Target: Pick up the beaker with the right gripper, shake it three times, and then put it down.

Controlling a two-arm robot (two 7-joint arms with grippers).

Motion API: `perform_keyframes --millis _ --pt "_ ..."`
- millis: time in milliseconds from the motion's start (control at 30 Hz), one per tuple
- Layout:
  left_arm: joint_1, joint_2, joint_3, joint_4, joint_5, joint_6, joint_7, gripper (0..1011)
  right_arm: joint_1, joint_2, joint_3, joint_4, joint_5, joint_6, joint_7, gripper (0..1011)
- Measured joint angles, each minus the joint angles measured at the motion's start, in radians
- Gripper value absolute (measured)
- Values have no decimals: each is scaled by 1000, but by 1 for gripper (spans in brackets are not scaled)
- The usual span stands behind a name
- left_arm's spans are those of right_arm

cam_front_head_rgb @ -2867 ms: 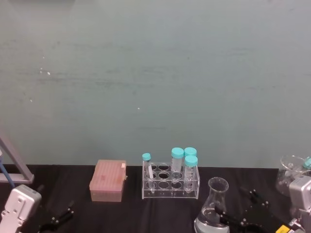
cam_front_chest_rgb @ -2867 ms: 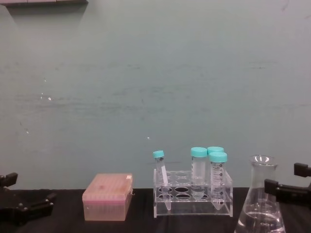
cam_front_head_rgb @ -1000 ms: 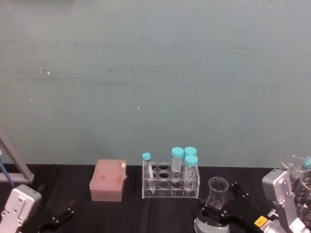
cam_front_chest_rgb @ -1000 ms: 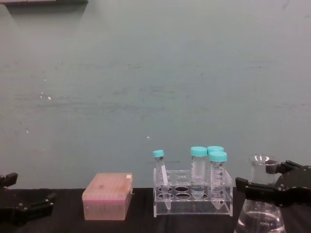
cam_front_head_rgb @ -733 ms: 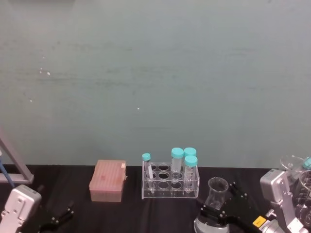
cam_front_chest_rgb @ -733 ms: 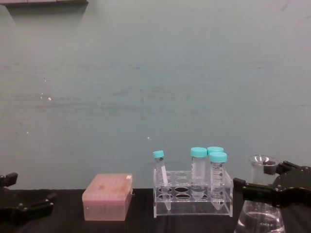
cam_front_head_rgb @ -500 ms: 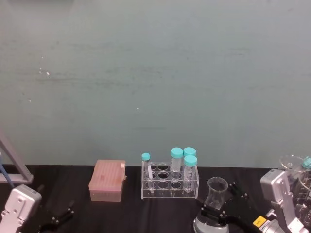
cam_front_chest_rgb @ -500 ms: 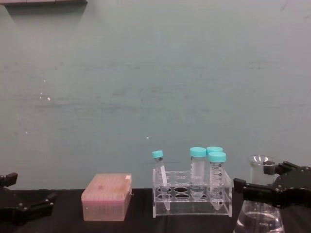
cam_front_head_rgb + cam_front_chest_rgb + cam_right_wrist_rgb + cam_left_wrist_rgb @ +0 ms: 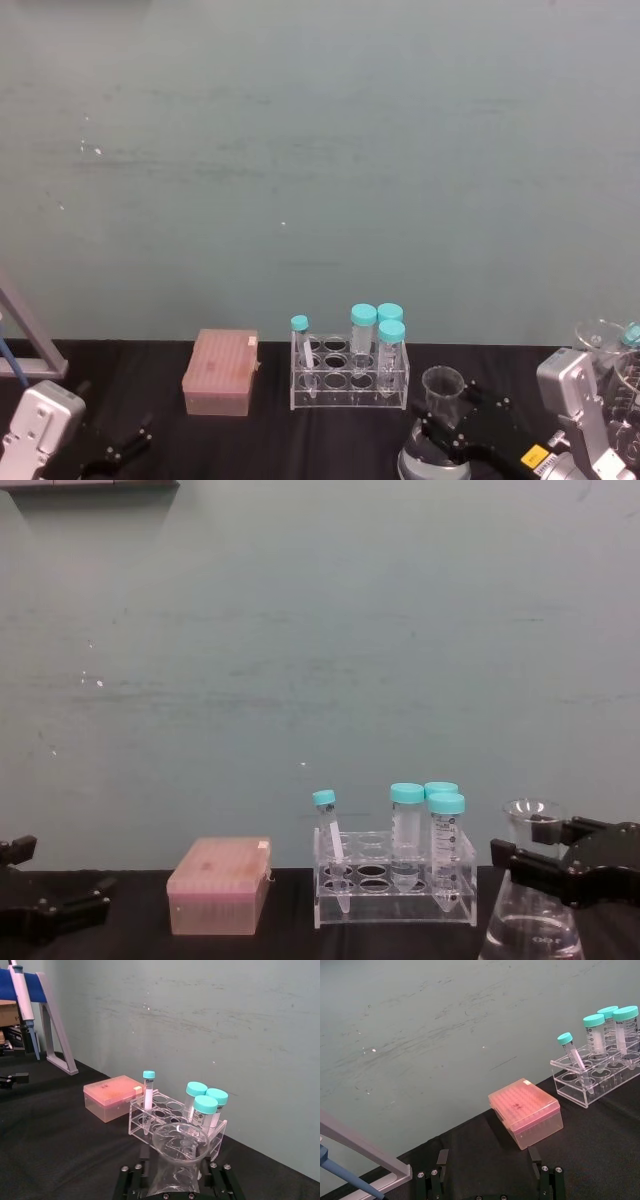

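The clear glass conical beaker (image 9: pixel 530 925), not yet clasped but being closed on at the neck by the black two-fingered right gripper (image 9: pixel 522 848) (left gripper (image 9: pixel 487 1160) parked, agape), should be lifted upright.

A glossy clear-glass beaker (image 9: pixel 528 928), clear hard-plastic rack (image 9: pixel 372 897), tubes (image 9: pixel 447 852) with smooth teal plastic caps (image 9: pixel 407 793) and a frosted pink plastic box (image 9: pixel 218 885); the desk (image 9: pixel 600 1150) is matt black, possibly cloth, the wall (image 9: pixel 300 630) matt and scuffed.

The tube rack (image 9: pixel 349 370) stands close at the beaker's (image 9: pixel 441 385) 10 o'clock, the pink box (image 9: pixel 220 373) well beyond it toward 9; more glassware (image 9: pixel 598 340) sits at 2 o'clock. Bare worktop (image 9: pixel 275 420) lies open between rack and box, and the air above the beaker is free
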Motion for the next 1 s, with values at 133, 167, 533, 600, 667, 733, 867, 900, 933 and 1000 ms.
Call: perform_keyframes --millis 133,167,533,600,667,733,867,900,933,1000 --pt "0 0 0 0 0 0 0 1000 0 0 0 -1 0 0 0 509" --pt "0 0 0 0 0 0 0 1000 0 0 0 -1 1 0 0 469" --pt "0 0 0 0 0 0 0 1000 0 0 0 -1 1 0 0 452" --pt "0 0 0 0 0 0 0 1000 -1 0 0 -1 1 -1 0 453" --pt "0 0 0 0 0 0 0 1000 -3 0 2 -2 2 -2 3 453" --pt "0 0 0 0 0 0 0 1000 -5 0 7 -8 9 -5 9 453" --pt "0 0 0 0 0 0 0 1000 -9 -1 18 -21 25 -9 14 452" --pt "0 0 0 0 0 0 0 1000 -10 -2 21 -23 27 -9 15 452" --pt "0 0 0 0 0 0 0 1000 -10 -2 25 -28 33 -9 16 453" --pt "0 0 0 0 0 0 0 1000 -9 -2 29 -34 40 -8 17 453"
